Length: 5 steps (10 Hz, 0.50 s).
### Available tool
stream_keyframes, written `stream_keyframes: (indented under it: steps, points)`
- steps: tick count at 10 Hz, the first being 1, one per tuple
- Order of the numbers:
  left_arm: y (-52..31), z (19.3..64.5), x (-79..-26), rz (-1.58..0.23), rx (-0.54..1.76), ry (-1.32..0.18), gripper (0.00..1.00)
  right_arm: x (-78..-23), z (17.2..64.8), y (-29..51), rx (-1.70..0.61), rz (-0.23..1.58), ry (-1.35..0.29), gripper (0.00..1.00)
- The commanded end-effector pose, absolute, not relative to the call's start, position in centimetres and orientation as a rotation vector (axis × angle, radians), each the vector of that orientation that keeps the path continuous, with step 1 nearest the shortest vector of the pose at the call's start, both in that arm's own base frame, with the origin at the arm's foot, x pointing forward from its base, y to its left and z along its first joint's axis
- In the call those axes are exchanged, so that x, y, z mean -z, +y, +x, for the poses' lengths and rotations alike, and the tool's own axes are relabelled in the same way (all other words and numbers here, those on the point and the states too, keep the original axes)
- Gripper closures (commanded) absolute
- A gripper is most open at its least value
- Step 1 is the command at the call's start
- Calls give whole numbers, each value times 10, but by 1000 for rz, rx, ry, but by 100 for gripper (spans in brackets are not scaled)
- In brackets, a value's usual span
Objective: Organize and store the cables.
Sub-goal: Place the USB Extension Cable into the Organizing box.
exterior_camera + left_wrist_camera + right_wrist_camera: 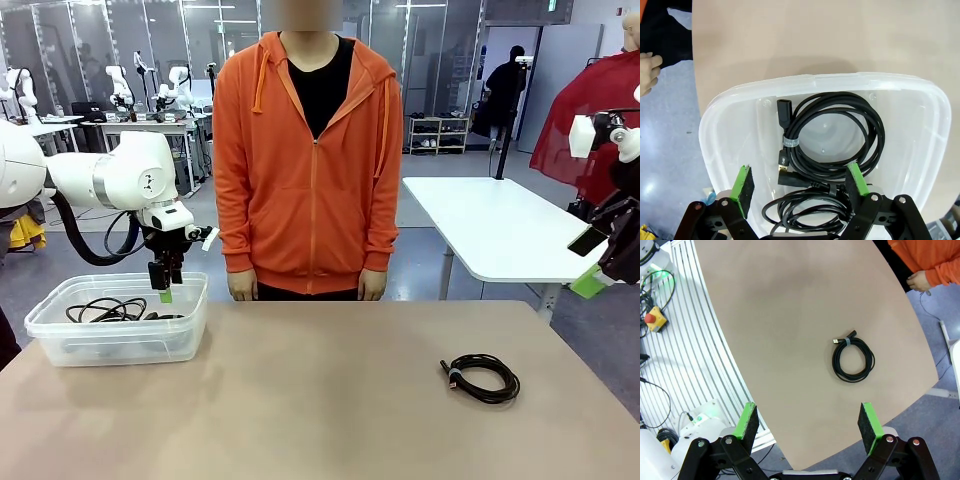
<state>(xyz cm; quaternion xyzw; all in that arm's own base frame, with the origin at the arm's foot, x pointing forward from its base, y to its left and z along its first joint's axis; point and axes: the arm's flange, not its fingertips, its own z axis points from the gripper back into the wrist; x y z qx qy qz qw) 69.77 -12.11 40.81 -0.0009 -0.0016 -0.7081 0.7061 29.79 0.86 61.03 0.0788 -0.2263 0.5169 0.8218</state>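
- Left claw (166, 292) (800, 172) hangs over the clear bin (120, 345) (815, 80), jaws spread wide, green pads gripping nothing.
- Its fingertips sit about level with the bin's rim, toward the far right part of the bin in the front view.
- Straight below, two black cables lie on the bin floor: a banded coil (877, 137) in the middle, and a looser coil (800, 200) under the fingers, by the wall nearest the wrist.
- The two coils touch where the plugs cross, and the rim rings them on every side.
- Right claw (808, 412) is open too and empty, hovering high above the tabletop's edge.
- The third cable (483, 378) (853, 359) lies flat and alone on the robot's right, near the right edge, with bare surface all round it.
- The tabletop (320, 400) (790, 315) runs wide open between the bin, by the left edge, and that coil.
- The person (310, 150) stands at the far edge with hands hanging off the tabletop.
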Motion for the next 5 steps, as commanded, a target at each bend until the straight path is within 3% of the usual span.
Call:
stream_keyframes:
  steps: [1,4,5]
  points:
    - [-119,699,-408,-1,1581,-14,8,-612,298,9,-1092,167,-475,0]
    - [-121,698,-408,-2,1574,-4,7,-612,298,9,-1092,167,-475,0]
    - [-123,678,-423,-19,1619,-47,7,-610,298,9,-1100,168,-481,0]
